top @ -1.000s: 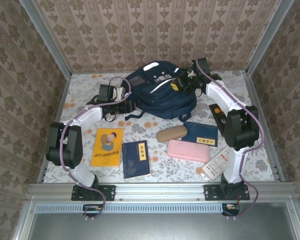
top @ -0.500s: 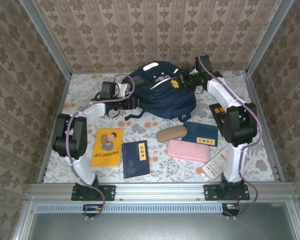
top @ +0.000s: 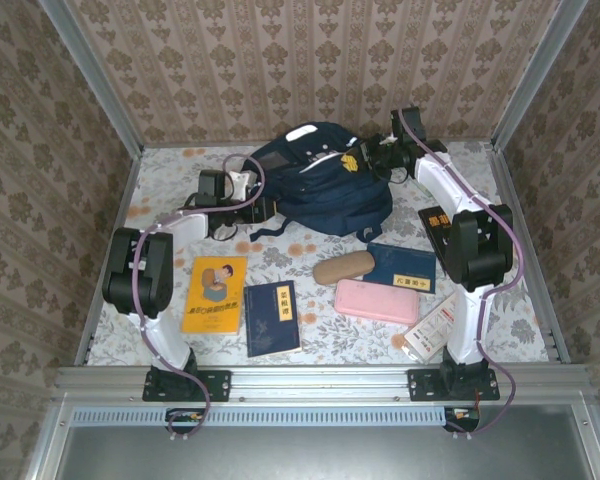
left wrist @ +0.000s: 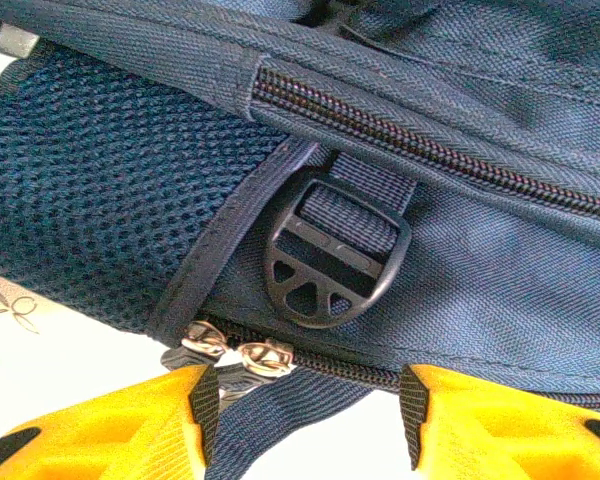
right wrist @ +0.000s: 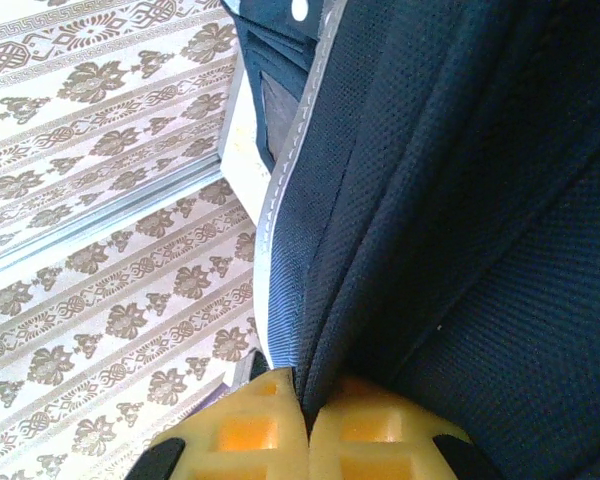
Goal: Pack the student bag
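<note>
Floral table [top: 327, 336], student bag [top: 320, 185], navy booklet [top: 272, 318] (title unreadable)

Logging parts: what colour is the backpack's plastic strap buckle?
Black plastic strap buckle, best in left wrist view.

Left arm [top: 180, 228] and right arm [top: 442, 190] are showing white link shells joined by bulky black joint housings. A purple cable [top: 128, 285] is running along the outside of each arm down to black base plates [top: 185, 384]. Left gripper [left wrist: 308, 400] is presenting moulded yellow fingers [left wrist: 110, 430] with black inner edges. Right gripper [right wrist: 305, 385] is presenting yellow fingers [right wrist: 245, 435] with waffle-like recesses.
</note>
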Motion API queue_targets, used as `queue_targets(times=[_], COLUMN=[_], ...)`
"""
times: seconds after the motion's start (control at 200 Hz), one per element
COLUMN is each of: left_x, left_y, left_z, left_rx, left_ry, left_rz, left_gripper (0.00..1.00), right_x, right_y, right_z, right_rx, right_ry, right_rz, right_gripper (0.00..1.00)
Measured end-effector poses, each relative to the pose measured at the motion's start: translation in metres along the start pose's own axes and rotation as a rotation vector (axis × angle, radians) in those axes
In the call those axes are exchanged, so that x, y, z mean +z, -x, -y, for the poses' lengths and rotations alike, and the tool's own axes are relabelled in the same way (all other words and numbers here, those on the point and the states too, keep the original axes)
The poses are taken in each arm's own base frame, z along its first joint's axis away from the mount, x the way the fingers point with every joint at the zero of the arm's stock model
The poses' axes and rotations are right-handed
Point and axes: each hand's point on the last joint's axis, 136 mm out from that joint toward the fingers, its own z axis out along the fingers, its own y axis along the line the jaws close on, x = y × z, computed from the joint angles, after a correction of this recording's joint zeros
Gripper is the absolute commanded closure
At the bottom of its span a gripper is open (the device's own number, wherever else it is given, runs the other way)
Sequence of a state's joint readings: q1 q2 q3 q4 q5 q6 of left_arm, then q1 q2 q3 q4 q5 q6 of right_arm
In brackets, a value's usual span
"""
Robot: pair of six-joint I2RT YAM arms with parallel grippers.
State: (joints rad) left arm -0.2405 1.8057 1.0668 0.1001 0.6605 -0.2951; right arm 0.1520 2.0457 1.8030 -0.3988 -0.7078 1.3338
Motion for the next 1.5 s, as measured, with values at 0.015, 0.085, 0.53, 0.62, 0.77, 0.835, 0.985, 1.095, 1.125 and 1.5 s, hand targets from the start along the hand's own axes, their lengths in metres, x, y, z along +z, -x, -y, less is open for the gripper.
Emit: queue_targets(times=[0.015,0.085,0.53,0.62,0.77,0.835,0.985,1.095,1.125,1.5], left_x=[0.000,0.001,0.010,0.013,0.017,0.018,0.022,0.029,0.030,0.031], left_y=[0.000,0.000,-0.009,-0.009,-0.008,-0.008,-0.009,-0.014,-0.014,-0.018], left_z=[0.000,0.001,-0.005,-0.005,-0.004,-0.004,-0.005,-0.005,-0.005,-0.007], left_rx=[-0.001,-0.011,-0.068,-0.077,-0.089,-0.093,-0.097,-0.102,-0.100,-0.080], left_ry=[-0.002,-0.011,-0.031,-0.046,-0.073,-0.080,-0.088,-0.090,-0.091,-0.050], left_rz=[0.002,0.006,0.005,0.007,0.013,0.016,0.012,-0.006,-0.011,-0.035], left_gripper=[0.47,0.47,0.47,0.50,0.52,0.53,0.59,0.68,0.72,1.00], right_x=[0.000,0.000,0.001,0.001,0.002,0.002,0.003,0.003,0.003,0.003], right_y=[0.000,0.001,0.002,0.002,0.003,0.003,0.002,0.002,0.002,0.001], right_z=[0.000,-0.002,-0.009,-0.009,-0.008,-0.008,-0.007,-0.007,-0.007,-0.007], right_rx=[0.003,0.005,0.008,0.012,0.017,0.020,0.023,0.024,0.024,0.023], right_ry=[0.000,0.005,0.019,0.019,0.018,0.018,0.018,0.018,0.019,0.019], right_rz=[-0.001,-0.002,-0.006,-0.006,-0.007,-0.010,-0.015,-0.017,-0.017,-0.019], right_gripper=[1.00,1.00,1.00,1.00,1.00,1.00,1.00,1.00,1.00,1.00])
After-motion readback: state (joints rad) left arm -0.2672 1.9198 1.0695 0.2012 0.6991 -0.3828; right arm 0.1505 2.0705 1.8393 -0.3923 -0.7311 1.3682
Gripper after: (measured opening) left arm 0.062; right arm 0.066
